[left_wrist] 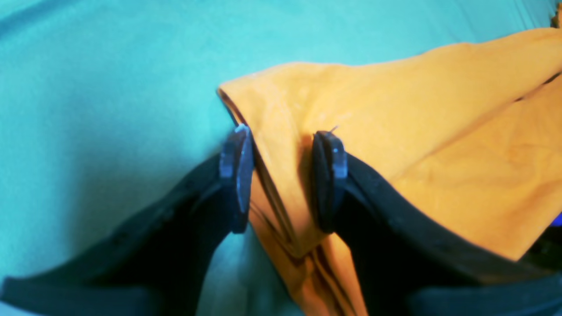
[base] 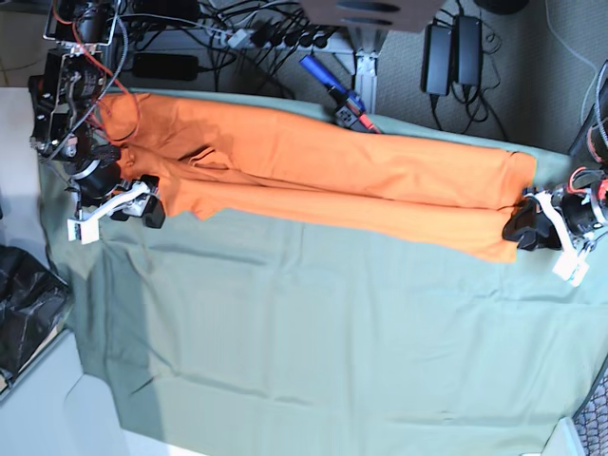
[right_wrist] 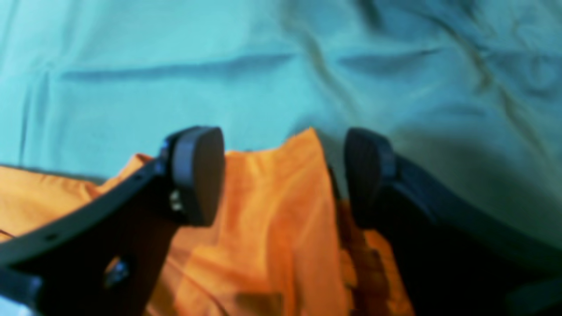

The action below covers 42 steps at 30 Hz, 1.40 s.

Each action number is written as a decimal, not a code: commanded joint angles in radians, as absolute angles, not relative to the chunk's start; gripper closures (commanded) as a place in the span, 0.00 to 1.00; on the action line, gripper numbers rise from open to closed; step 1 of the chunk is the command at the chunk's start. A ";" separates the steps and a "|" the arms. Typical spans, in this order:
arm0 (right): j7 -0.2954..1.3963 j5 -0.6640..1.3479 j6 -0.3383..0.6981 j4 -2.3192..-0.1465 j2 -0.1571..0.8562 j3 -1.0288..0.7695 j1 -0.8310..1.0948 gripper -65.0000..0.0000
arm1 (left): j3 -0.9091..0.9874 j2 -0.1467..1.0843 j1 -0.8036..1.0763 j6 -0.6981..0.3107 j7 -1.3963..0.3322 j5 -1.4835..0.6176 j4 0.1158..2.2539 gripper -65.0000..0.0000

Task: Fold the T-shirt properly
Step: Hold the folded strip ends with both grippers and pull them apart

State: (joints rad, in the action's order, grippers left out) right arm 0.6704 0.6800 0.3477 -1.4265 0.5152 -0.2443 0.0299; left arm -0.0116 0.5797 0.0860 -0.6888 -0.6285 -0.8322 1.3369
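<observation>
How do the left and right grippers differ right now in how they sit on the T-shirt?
The left gripper has its fingers set narrow around a raised fold at the T-shirt edge; the right gripper stands much wider, with the cloth lying loose between its fingers. In the base view the left is at the shirt's right end and the right at its left end. Both straddle orange fabric over the green cloth.

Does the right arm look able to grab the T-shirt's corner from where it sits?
Probably yes. The right gripper stands open astride a raised corner of the orange T-shirt, fabric already between its pads, nothing blocking.
</observation>
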 commanded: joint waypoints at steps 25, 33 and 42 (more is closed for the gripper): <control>0.626 0.609 0.450 -1.403 0.534 -0.197 0.012 0.96 | -0.003 0.598 0.084 -0.698 -0.625 -0.838 1.350 0.60; 0.610 0.565 0.450 -1.411 0.534 -0.197 0.012 1.00 | -0.003 0.598 0.084 -0.698 -0.625 -0.838 1.350 0.60; 0.646 0.566 0.453 -1.583 0.535 -0.249 0.085 1.00 | 0.002 0.599 0.086 -0.698 -0.634 -0.838 1.360 0.60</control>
State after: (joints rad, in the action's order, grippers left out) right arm 0.6628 0.5556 0.3500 -1.5684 0.5144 -0.2367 0.0933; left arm -0.0071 0.5793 0.0914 -0.6891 -0.6319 -0.8337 1.3441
